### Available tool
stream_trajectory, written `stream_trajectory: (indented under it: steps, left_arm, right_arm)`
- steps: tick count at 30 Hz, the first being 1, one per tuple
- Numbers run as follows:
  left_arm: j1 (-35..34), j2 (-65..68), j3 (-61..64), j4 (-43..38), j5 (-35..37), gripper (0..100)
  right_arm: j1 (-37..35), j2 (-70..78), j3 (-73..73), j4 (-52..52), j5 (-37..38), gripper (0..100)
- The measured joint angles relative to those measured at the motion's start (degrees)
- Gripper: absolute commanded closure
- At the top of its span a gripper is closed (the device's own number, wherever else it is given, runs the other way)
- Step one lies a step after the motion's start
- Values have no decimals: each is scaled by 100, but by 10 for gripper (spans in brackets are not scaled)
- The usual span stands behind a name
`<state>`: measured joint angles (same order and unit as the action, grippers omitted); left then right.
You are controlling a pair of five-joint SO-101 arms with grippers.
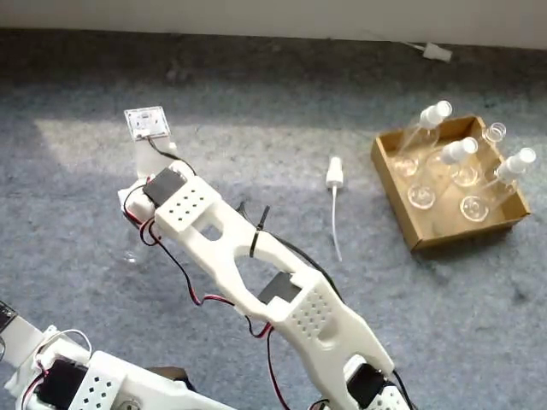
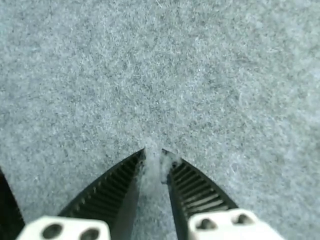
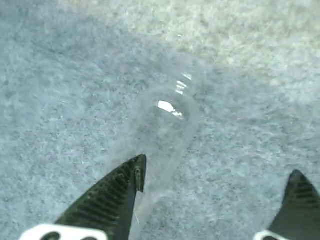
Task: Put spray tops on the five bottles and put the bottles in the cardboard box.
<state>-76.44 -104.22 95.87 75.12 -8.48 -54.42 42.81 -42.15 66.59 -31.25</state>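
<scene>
The right arm [image 1: 256, 256] stretches over the grey counter [image 1: 282, 111], its right claw [image 3: 218, 165] spread wide, one finger just beside a clear bottle [image 3: 167, 125].
The left claw [image 2: 154, 152] is pinched nearly closed and empty. Well apart, the cardboard box [image 1: 453, 232] holds four clear bottles [image 1: 468, 175]: three wear white spray tops [image 1: 461, 149], and there is one bare-necked bottle [image 1: 494, 131]. A loose spray top [image 1: 334, 175] with a thin tube lies on the counter between arm and box.

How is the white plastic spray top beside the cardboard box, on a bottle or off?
Off. The white plastic spray top lies flat on the grey carpet, joined to no bottle, apart from the brown cardboard box.
</scene>
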Motion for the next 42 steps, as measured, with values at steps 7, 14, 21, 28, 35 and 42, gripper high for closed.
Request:
stream_trajectory:
  steps: [7, 14, 21, 28, 35, 42]
  left_arm:
    - [0, 0, 0, 0, 0, 995]
    - [0, 0, 0, 0, 0, 995]
    - [0, 0, 0, 0, 0, 995]
    - [0, 0, 0, 0, 0, 995]
    - [0, 0, 0, 0, 0, 995]
    - [0, 0, 0, 0, 0, 995]
  right_arm:
    - [-281, 0, 0, -202, 0, 555]
    - [-387, 290, 0, -695, -18, 555]
    - [-413, 897, 0, -686, -18, 556]
    - [-413, 897, -220, 580, -18, 721]
    - [62, 870, -237, 976, -26, 807]
    - [369, 870, -378, 1231, -26, 807]
